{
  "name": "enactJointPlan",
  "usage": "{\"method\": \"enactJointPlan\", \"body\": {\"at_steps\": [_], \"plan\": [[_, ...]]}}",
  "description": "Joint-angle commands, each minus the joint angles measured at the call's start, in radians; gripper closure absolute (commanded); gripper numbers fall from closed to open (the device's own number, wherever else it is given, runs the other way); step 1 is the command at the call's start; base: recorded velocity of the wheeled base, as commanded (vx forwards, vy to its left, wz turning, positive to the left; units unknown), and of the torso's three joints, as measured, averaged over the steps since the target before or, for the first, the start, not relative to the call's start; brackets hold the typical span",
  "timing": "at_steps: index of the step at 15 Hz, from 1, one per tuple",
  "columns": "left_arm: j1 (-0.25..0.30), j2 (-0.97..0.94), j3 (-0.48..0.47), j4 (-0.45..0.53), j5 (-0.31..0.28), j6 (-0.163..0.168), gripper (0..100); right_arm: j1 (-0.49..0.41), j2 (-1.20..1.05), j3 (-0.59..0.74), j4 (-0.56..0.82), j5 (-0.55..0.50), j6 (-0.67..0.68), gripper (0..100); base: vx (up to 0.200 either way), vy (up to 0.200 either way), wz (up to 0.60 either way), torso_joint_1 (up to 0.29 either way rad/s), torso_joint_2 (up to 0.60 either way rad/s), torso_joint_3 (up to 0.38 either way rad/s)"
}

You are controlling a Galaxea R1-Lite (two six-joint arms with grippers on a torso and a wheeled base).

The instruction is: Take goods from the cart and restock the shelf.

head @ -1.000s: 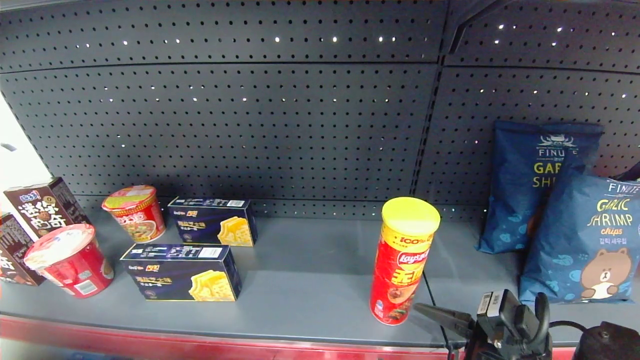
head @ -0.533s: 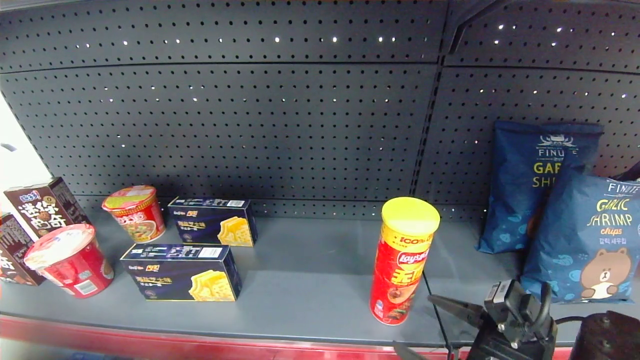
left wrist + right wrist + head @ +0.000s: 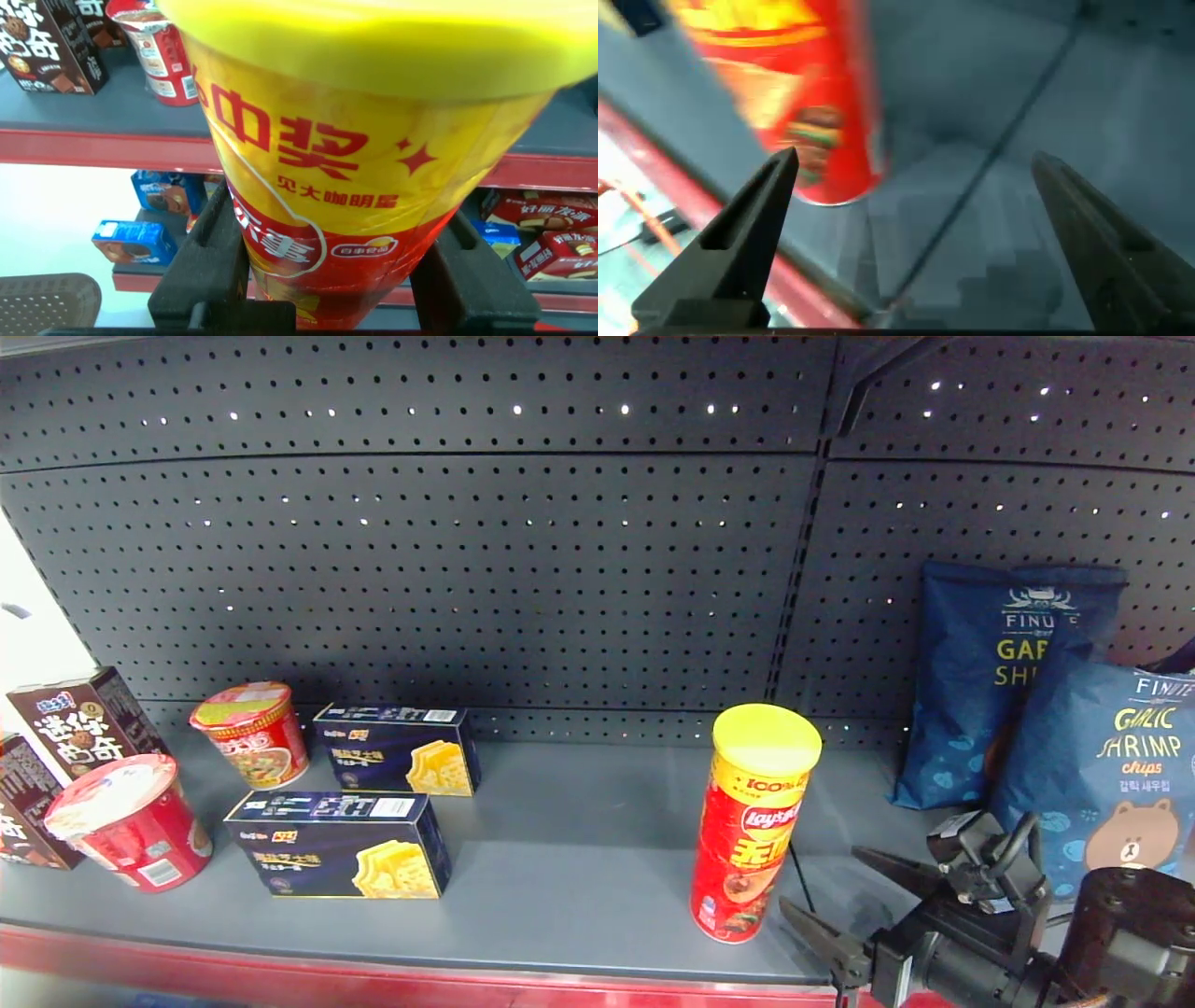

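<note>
One red, yellow-lidded chip can (image 3: pixel 754 821) stands beside the spread right end effector (image 3: pixel 822 879); left end effector (image 3: pixel 336 271) clamps a matching can (image 3: pixel 355 112).

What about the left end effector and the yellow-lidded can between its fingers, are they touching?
Touching. The left wrist view shows the left end effector with a black finger pressed against each side of the yellow-lidded can.
</note>
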Motion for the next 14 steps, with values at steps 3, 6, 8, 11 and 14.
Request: {"method": "enactJointPlan", "body": {"at_steps": [3, 6, 8, 11, 14], "plan": [[0.0, 0.0, 0.004, 0.001, 0.0, -0.003, 100, -0.082, 0.005, -0.012, -0.001, 0.0, -0.015, 0, 0.0, 0.0, 0.0, 0.0, 0.0, 0.0], [0.0, 0.0, 0.01, 0.001, -0.001, -0.003, 100, -0.142, 0.025, -0.061, 0.01, -0.008, -0.021, 0, 0.0, 0.0, 0.0, 0.0, 0.0, 0.0], [0.0, 0.0, 0.012, -0.001, -0.001, -0.003, 100, -0.143, 0.045, -0.093, 0.011, -0.013, -0.021, 0, 0.0, 0.0, 0.0, 0.0, 0.0, 0.0], [0.0, 0.0, 0.01, -0.001, 0.0, -0.003, 100, -0.117, 0.088, -0.141, 0.01, -0.013, -0.021, 0, 0.0, 0.0, 0.0, 0.0, 0.0, 0.0], [0.0, 0.0, 0.012, -0.001, 0.0, -0.003, 100, -0.073, 0.104, -0.145, 0.008, -0.008, -0.02, 0, 0.0, 0.0, 0.0, 0.0, 0.0, 0.0]]}}
